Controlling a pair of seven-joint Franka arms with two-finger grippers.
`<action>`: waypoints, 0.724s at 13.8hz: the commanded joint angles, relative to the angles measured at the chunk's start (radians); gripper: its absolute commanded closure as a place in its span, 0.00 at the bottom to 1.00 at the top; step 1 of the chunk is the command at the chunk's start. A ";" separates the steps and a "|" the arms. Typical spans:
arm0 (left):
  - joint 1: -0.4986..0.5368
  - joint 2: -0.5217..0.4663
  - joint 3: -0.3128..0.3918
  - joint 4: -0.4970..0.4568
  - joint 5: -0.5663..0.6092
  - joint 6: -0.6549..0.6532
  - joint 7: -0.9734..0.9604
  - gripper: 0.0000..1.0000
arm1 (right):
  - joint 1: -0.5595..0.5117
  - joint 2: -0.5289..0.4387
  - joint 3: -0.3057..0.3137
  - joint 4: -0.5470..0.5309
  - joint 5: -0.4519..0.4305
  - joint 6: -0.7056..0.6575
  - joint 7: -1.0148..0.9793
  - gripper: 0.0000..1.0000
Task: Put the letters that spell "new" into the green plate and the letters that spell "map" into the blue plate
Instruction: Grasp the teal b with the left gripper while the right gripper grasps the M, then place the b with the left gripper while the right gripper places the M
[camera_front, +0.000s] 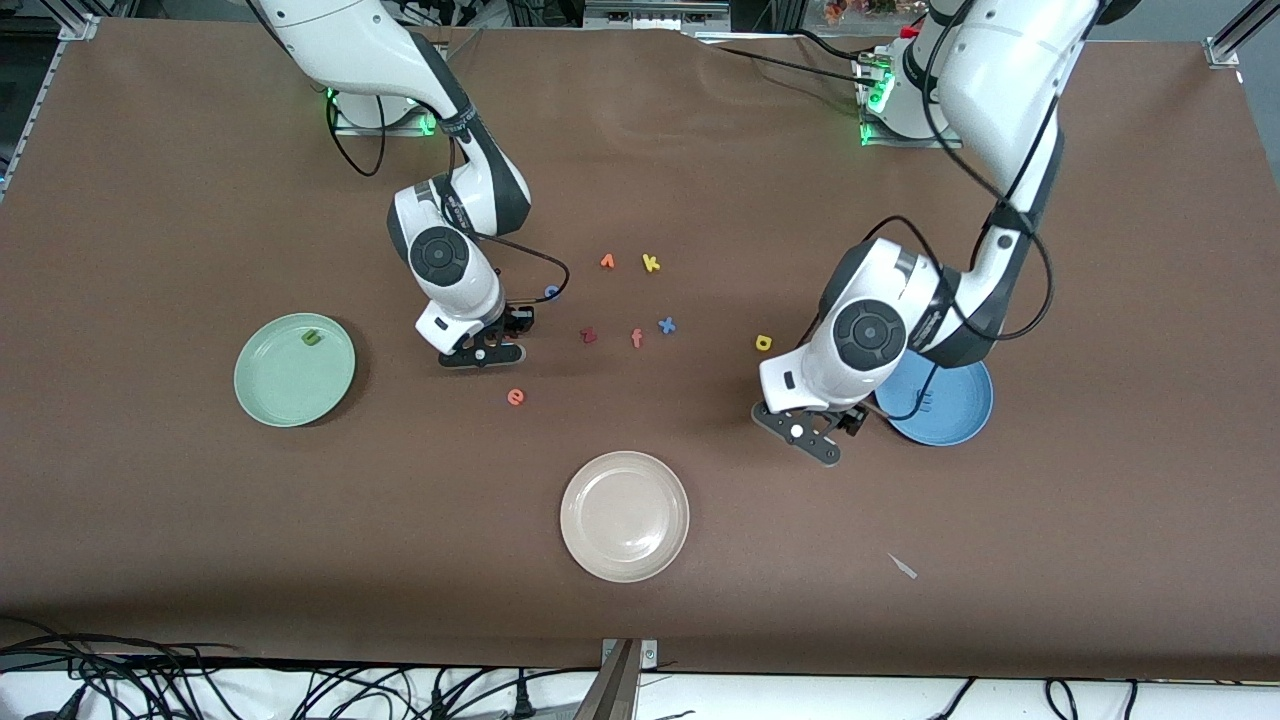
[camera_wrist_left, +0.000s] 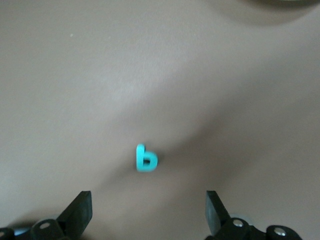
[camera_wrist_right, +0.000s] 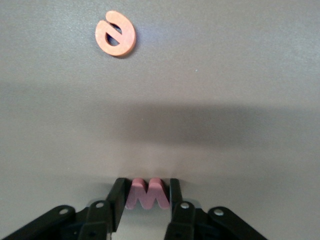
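- Right gripper (camera_wrist_right: 147, 195) clamped on salmon w (camera_wrist_right: 147, 194), low at the table beside e (camera_front: 515, 397); jaws pinch the letter's two outer sides, likely for carrying to green plate (camera_front: 262, 400).
- Green n (camera_front: 312, 337) already in green plate, toward the right arm's end.
- Orange e flat on table, just nearer the camera than the right gripper; probably next pick for "new".
- Left gripper (camera_wrist_left: 149, 212) released, jaws wide, nothing held, raised beside blue plate (camera_front: 965, 420).
- Teal b (camera_wrist_left: 145, 158) flat on bare table just ahead of the open fingers, centred on the gap, not on the plate.
- m (camera_front: 551, 292) and yellow a (camera_front: 763, 343) on table mid-field.
- Blue plate contents: cannot tell, mostly hidden by the left arm.
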 joint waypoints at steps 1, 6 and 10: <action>0.011 0.076 -0.001 0.013 0.024 0.120 -0.001 0.00 | -0.006 0.016 0.000 0.006 0.012 -0.006 -0.035 0.67; 0.010 0.106 0.002 -0.013 0.024 0.149 -0.001 0.11 | -0.017 -0.001 -0.014 0.094 0.014 -0.168 -0.054 0.68; 0.016 0.107 0.006 -0.036 0.026 0.149 0.001 0.36 | -0.026 -0.059 -0.147 0.095 0.014 -0.279 -0.301 0.68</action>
